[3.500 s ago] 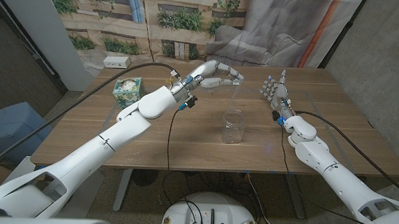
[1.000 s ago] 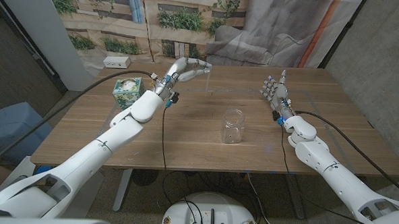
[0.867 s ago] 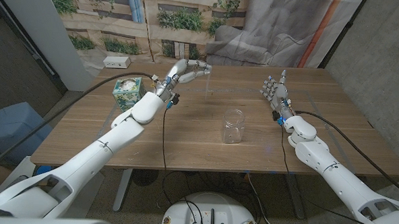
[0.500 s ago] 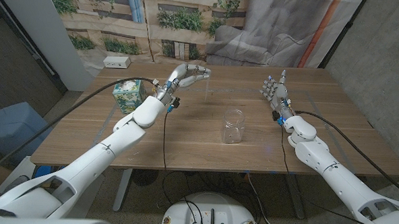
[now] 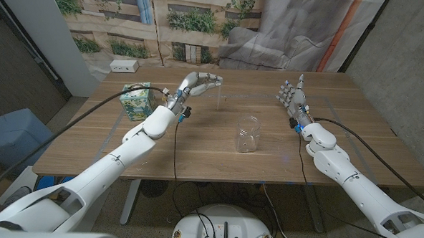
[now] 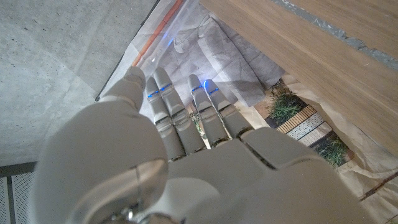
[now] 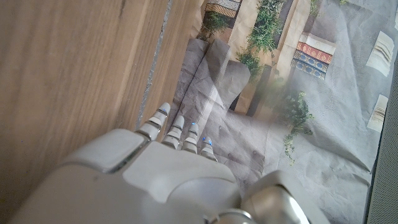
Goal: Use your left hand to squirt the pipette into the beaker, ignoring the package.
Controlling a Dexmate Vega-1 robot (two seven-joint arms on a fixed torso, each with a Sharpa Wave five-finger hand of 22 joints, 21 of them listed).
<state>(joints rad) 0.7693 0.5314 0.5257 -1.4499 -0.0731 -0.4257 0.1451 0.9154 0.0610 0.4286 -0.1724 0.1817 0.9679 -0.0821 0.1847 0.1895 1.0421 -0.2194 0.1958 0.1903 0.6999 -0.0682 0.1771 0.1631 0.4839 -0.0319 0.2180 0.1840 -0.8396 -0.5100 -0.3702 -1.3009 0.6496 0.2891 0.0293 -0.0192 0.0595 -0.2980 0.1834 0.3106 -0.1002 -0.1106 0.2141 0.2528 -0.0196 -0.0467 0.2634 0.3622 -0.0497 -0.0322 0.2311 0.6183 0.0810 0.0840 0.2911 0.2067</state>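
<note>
Wood-grain brown tabotop, wait, tabletop with a matte plank texture takes up most of the head view. Sitting a bit right of centre on it is the clear glass beaker, a plain cylinder with a little pouring lip, upright and see-through enough that the wood shows right through it.

White glossy left hand is up over the middle of the tabletop's far half, beyond the beaker and a little to its left. Its fingers are curled over forward and the thin clear plastic pipette hangs down from the fingertips as a faint vertical sliver, so the hand is pinching it up top. It's really hard to make out, basically a pale line against the wood. From the left wrist view you just get the smooth rounded back of that hand with the fingers close together, and the pipette isn't distinguishable there.

White right hand stands at the right side of the tabletop, fingers pointing up and slightly spread, nothing in it, near the beaker but not touching.

Green and white patterned cardboard package, boxy shape, sits on the left part of the tabletop, just left of the left forearm. Small white flat box lies at the far-left edge.
</note>
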